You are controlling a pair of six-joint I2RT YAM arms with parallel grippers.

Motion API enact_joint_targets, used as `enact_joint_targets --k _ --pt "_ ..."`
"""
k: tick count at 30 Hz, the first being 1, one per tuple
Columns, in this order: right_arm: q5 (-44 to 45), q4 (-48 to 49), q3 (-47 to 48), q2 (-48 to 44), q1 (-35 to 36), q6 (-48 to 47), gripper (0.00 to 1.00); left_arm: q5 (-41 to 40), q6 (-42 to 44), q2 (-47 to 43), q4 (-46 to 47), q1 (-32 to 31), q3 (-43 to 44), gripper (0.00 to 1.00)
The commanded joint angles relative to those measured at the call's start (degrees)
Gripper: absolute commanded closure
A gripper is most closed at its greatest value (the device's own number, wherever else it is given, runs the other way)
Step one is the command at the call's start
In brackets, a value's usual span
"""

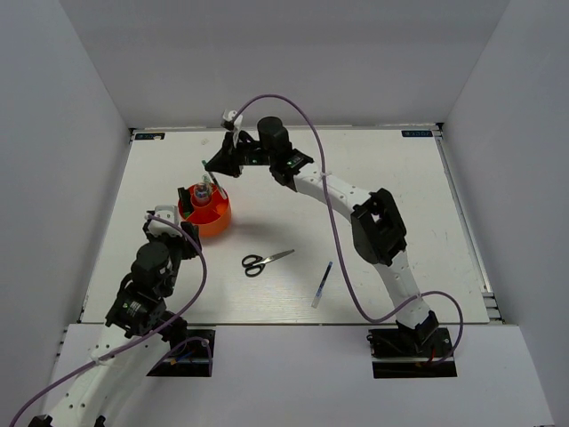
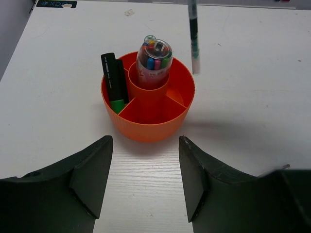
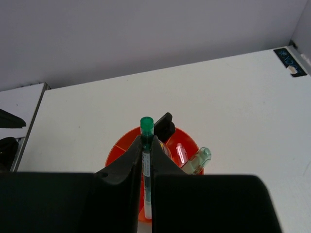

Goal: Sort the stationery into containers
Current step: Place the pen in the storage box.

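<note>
Fingers of the left gripper (image 2: pixel 146 179) stand wide apart with nothing between them. We see them low in the left wrist view, just short of the cup (image 2: pixel 150 128) and apart from its wall.

The cup is round, orange-red and divided. It sits left of centre on the white table (image 1: pixel 382 160) in the top view.
- Left outer compartment: one green-black marker (image 2: pixel 114 80) and one black marker, standing, leaning on the rim. White print runs down the green-black one's barrel, too small to read.
- Central well: a clear tube (image 2: pixel 154 58), upright, with blue, pink, green and yellow ends showing inside. It carries dark print that we cannot make out.
- Front and right outer compartments: only the bare orange floor shows.

Just above the cup in the top view, the right gripper (image 3: pixel 147 150) has its fingers pinched tight on a thin green pen (image 3: pixel 146 125). The pen is held upright with its cap end up, raised above the cup and not touching it. We cannot tell which compartment lies under it.

Right of the cup, the black-handled scissors (image 1: pixel 265 261) lie flat near the frame centre. Further right lies a thin blue pen (image 1: pixel 322 285), well apart from the cup.

A dark label (image 2: pixel 56 4) with teal print sits at the table's far-left corner. It is illegible.
</note>
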Motion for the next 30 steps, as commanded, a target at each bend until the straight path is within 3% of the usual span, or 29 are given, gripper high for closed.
enact_joint_targets --k 1,12,13,17,20,27,30 --pt "-0.26 4.97 1.92 1.92 1.08 1.47 1.00 -0.60 -0.34 -1.07 0.55 0.23 0.18 0.33" --pt "1.32 5.14 0.69 4.74 1.17 1.64 1.00 -0.51 -0.25 -1.60 0.38 0.23 0.18 0.33" --pt "1.41 5.32 0.43 4.82 1.26 1.99 0.89 -0.51 -0.25 -1.68 0.46 0.23 0.36 0.33" --pt "0.35 4.97 -1.95 4.30 0.91 3.04 0.66 -0.51 -0.16 -1.59 0.47 0.14 0.18 0.33" --pt "-0.53 4.71 -2.56 3.86 0.91 2.96 0.56 -0.60 -0.25 -1.42 0.38 0.22 0.27 0.33" --pt "-2.19 3.13 -4.50 1.23 -0.32 4.36 0.50 -0.60 -0.07 -0.63 0.29 0.23 0.09 0.33" --pt "-2.37 -6.67 -4.51 -3.60 -2.16 3.41 0.51 0.71 -0.34 -0.28 0.38 0.14 0.10 0.33"
